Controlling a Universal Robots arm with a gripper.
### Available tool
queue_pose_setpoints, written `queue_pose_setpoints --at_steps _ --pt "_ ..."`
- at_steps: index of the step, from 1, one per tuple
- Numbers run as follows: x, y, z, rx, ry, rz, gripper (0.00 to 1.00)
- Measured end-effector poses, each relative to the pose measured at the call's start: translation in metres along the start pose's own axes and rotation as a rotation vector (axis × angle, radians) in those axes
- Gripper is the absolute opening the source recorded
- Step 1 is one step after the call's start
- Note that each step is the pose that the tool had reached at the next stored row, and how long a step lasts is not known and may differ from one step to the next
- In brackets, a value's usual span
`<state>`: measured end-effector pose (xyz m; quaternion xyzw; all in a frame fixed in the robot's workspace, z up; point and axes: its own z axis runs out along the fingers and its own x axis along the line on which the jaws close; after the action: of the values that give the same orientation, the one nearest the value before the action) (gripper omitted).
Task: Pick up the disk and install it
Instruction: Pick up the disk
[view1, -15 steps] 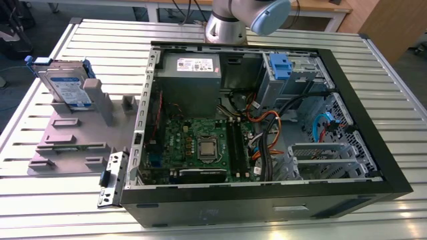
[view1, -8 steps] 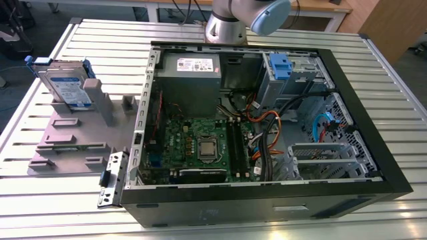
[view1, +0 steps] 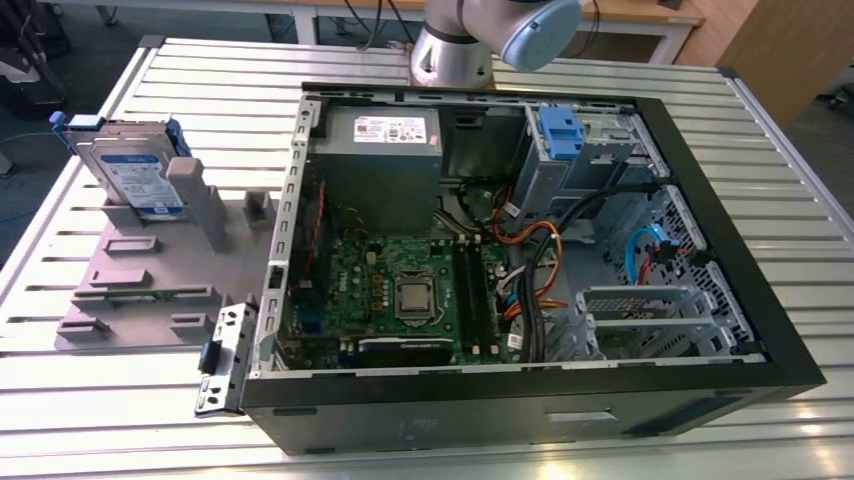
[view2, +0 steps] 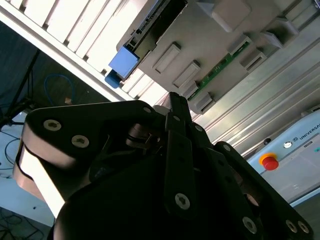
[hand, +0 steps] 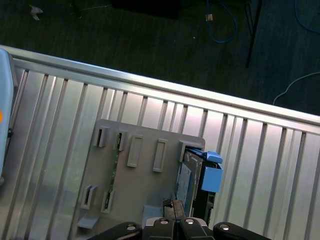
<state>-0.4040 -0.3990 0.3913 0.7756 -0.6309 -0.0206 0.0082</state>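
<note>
One risk: the gripper (hand: 175, 210), jaws clenched on nothing, may knock the upright disk (view1: 134, 175) from its stand (view1: 147, 262).

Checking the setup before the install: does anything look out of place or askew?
One thing: a small metal bracket with a blue tab sits tilted against the open computer case at its corner on the exterior view's left; whether it is attached is unclear. The disk stands on edge in the grey fixture, apparently seated.
</note>
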Motion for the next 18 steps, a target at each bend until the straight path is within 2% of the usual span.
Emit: queue_pose_setpoints --at_steps 18 --pt "0.0000 0.0000 -0.0001 -0.0006 0.0010 -0.024 0.11"
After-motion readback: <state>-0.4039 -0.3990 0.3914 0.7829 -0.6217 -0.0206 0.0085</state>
